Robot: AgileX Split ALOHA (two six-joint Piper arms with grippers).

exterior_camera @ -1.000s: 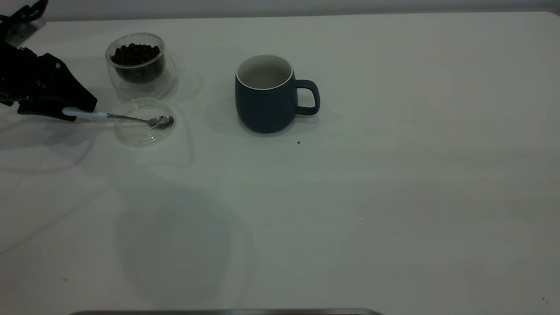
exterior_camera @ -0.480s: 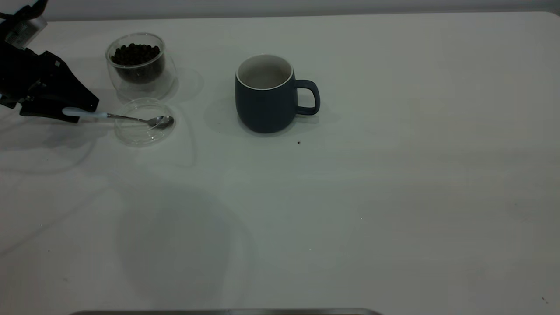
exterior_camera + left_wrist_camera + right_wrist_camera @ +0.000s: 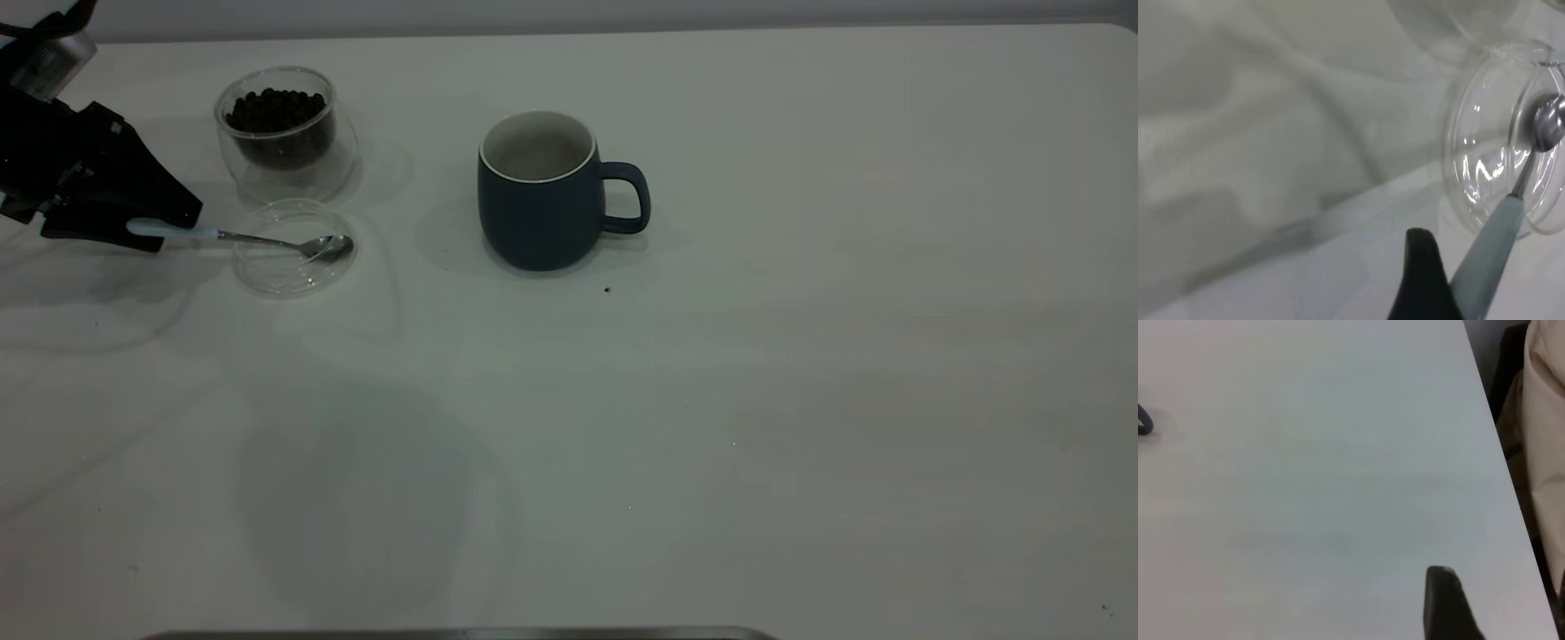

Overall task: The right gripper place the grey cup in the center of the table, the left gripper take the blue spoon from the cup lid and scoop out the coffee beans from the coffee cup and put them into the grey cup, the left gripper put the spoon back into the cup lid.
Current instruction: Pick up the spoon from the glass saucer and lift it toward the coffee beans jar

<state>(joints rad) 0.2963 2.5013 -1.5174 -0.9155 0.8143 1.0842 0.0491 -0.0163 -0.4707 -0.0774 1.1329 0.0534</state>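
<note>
The grey cup (image 3: pixel 542 200) stands upright near the middle of the table (image 3: pixel 756 400), its handle to the right. The coffee cup (image 3: pixel 286 147) at the far left holds coffee beans (image 3: pixel 276 108). The cup lid (image 3: pixel 289 271) lies just in front of it. The blue spoon (image 3: pixel 258 238) rests with its bowl in the lid and its handle sticking out left. My left gripper (image 3: pixel 164 227) is open around the handle's end. In the left wrist view one fingertip (image 3: pixel 1423 263) lies beside the spoon handle (image 3: pixel 1491 250), with the lid (image 3: pixel 1475 167) beyond. The right gripper shows only one finger (image 3: pixel 1441 600), over bare table.
One loose coffee bean (image 3: pixel 607 289) lies on the table just in front of the grey cup's handle. The right wrist view shows the table's side edge (image 3: pixel 1501 453) and cream fabric (image 3: pixel 1545 420) beyond it. A dark strip (image 3: pixel 462 634) runs along the near edge.
My left gripper has shifted slightly at the spoon's handle. The spoon, lid and both cups have stayed where they were.
</note>
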